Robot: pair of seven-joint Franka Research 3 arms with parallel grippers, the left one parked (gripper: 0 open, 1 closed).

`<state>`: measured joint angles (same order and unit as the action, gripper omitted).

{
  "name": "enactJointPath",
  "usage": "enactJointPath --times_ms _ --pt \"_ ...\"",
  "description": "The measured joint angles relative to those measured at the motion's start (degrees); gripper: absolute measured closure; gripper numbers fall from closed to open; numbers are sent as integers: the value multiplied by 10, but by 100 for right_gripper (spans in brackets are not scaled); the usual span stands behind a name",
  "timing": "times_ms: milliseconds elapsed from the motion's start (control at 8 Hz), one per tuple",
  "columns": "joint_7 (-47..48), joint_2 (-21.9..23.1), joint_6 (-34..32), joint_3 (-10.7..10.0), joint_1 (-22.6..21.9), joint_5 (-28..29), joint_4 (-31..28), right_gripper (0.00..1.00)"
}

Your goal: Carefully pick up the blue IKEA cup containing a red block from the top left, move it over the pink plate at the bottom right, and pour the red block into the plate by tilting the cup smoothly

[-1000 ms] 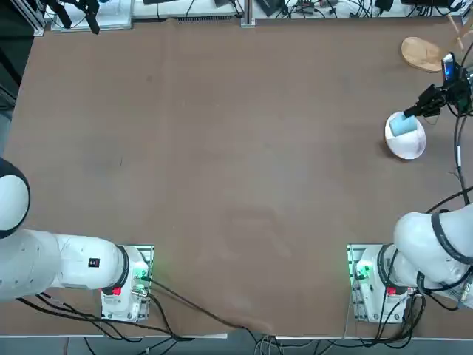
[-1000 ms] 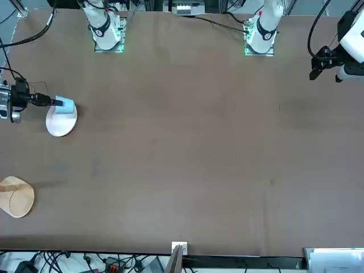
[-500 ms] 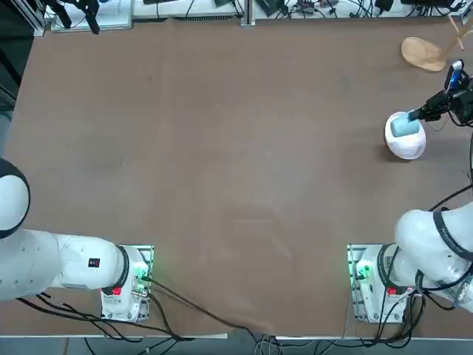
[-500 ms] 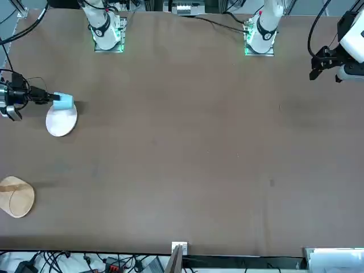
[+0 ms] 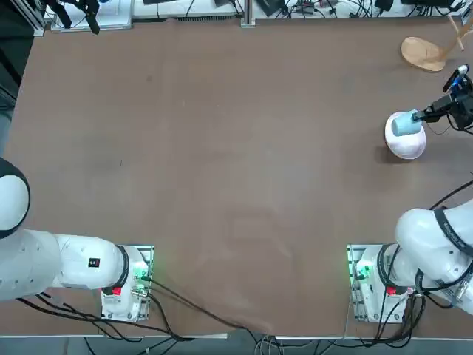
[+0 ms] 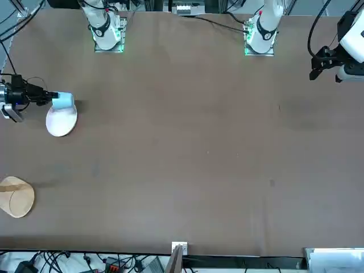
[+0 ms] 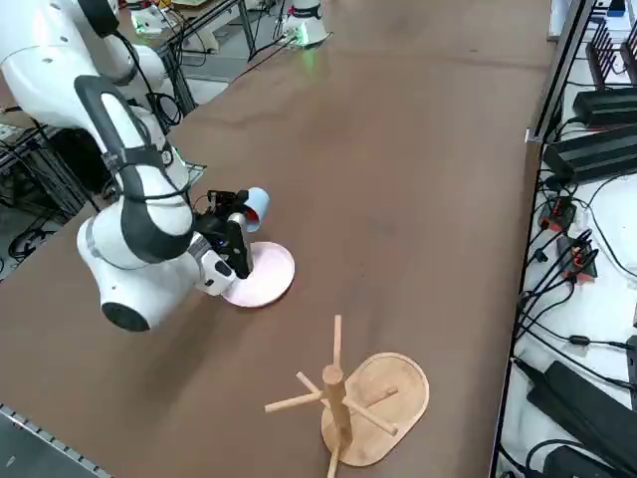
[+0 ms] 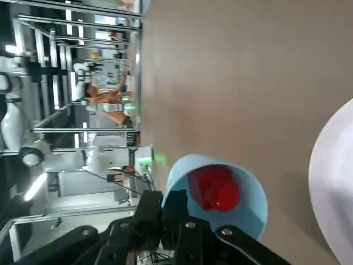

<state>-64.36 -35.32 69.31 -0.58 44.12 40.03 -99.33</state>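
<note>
Cup work now: I am gripping the blue IKEA cup [image 8: 218, 196] by its rim, my right gripper [image 8: 168, 218] pinched tight on the wall, one finger [image 8: 179, 207] reaching inside the mouth. I am holding it in the air at the edge of the pink plate [image 5: 406, 143], on the side toward the middle of the table, well clear of the wooden peg stand [image 7: 360, 396] nearby. The wrist camera is showing the cup tipped over on its side, mouth facing back toward my fingers, and the red block [image 8: 214, 188] is sitting inside it, not yet out.

Judging from that, I am in the pour itself. To do it well I am wanting the mouth fully over the plate, because from overhead the cup [image 5: 405, 123] seems to be hanging at the plate's rim rather than over its middle. So I am thinking: drift across a little first, then keep rolling the wrist slowly. A sudden tilt could shoot the block past the shallow rim and onto the table [image 5: 222, 148]. Keeping the lip low should help it slide out and stay put.
</note>
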Motion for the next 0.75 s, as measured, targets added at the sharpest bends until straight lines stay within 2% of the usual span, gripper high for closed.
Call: enactJointPath --times_ms 750 --pt "-44 -67 -73 0 16 36 52 97"
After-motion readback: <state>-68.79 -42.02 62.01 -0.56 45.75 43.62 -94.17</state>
